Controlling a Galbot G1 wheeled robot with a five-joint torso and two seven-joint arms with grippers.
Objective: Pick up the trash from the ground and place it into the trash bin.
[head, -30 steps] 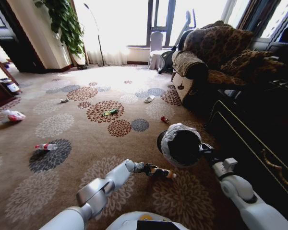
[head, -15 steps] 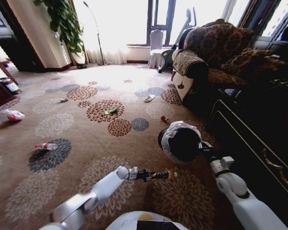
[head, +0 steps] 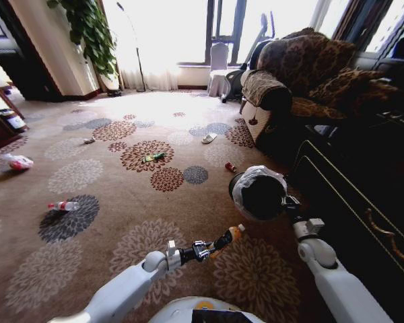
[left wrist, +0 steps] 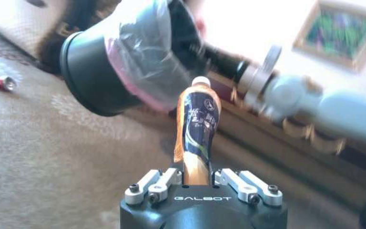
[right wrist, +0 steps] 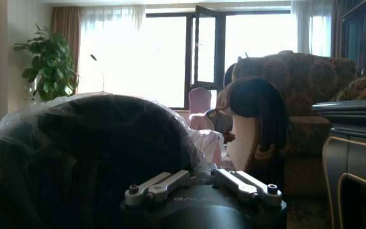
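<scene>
The left end effector is clamped on the amber bottle, held above the carpet low in the head view; the bottle's pale cap tilts up toward one o'clock, at the trash bin. In the left wrist view the fingers pinch the bottle's lower end, hiding its base, and its label print is too blurred to read. The cap lies just short of the bin's liner-wrapped rim, apart from it.

The right end effector holds the bin in the air at the bottle's one o'clock. Its fingers run under the crinkled liner, so their grip is mostly hidden; in the right wrist view the bin sits right against that end effector, its lower half cut off.

Farther out on the carpet lie the clear bottle at nine o'clock, the white-pink bag near ten, the green wrapper at eleven, and a white scrap at twelve. A small red item nearer the bin is a drink can.
</scene>
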